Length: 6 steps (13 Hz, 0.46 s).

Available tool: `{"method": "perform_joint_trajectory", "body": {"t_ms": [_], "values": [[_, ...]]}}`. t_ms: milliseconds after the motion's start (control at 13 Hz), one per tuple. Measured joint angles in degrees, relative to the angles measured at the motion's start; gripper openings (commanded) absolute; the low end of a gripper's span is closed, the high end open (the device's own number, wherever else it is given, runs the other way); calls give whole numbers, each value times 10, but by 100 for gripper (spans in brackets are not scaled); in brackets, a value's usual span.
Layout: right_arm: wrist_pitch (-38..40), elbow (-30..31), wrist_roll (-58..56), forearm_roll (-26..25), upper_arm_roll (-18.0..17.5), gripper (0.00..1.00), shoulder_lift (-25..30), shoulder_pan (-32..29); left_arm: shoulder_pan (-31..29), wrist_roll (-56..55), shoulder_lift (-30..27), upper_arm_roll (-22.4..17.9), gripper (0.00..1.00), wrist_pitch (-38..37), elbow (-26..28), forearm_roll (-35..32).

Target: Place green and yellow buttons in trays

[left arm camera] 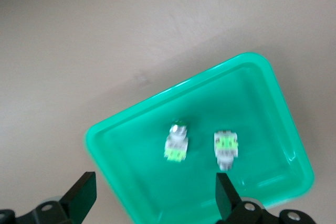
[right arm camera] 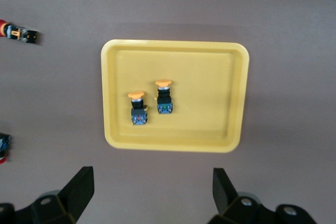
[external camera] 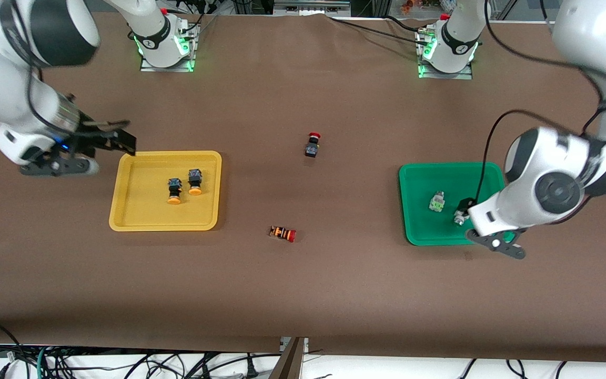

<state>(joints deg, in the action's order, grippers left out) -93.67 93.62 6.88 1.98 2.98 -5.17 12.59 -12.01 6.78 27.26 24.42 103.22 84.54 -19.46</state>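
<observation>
The yellow tray [external camera: 140, 213] holds two yellow-capped buttons [external camera: 174, 190] [external camera: 195, 182] lying side by side; they also show in the right wrist view [right arm camera: 137, 107] [right arm camera: 164, 98]. The green tray [external camera: 418, 223] holds two green-capped buttons [external camera: 436, 201] [external camera: 460, 217], seen too in the left wrist view [left arm camera: 177, 142] [left arm camera: 226, 148]. My left gripper [left arm camera: 155, 187] is open and empty above the green tray [left arm camera: 252, 93], well above the green buttons. My right gripper [external camera: 128, 136] is open and empty above the table, beside the yellow tray's corner toward the right arm's end.
A red-capped black button [external camera: 312, 144] lies on the table between the trays. A red-capped button with an orange-striped body [external camera: 283, 233] lies nearer the front camera. The left arm's body covers part of the green tray.
</observation>
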Motion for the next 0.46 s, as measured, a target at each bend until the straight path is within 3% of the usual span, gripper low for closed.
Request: {"method": "perform_joint_trajectory", "body": {"t_ms": [231, 308, 462], "values": [[60, -53, 0, -5, 12, 100, 4, -1, 0, -7, -83, -13, 100, -97, -58, 74], [63, -69, -2, -5, 17, 100, 5, -3, 6, -10, -116, -39, 100, -111, -63, 102], [72, -87, -4, -5, 19, 100, 5, -5, 53, -10, -190, -139, 100, -131, -34, 159]]}}
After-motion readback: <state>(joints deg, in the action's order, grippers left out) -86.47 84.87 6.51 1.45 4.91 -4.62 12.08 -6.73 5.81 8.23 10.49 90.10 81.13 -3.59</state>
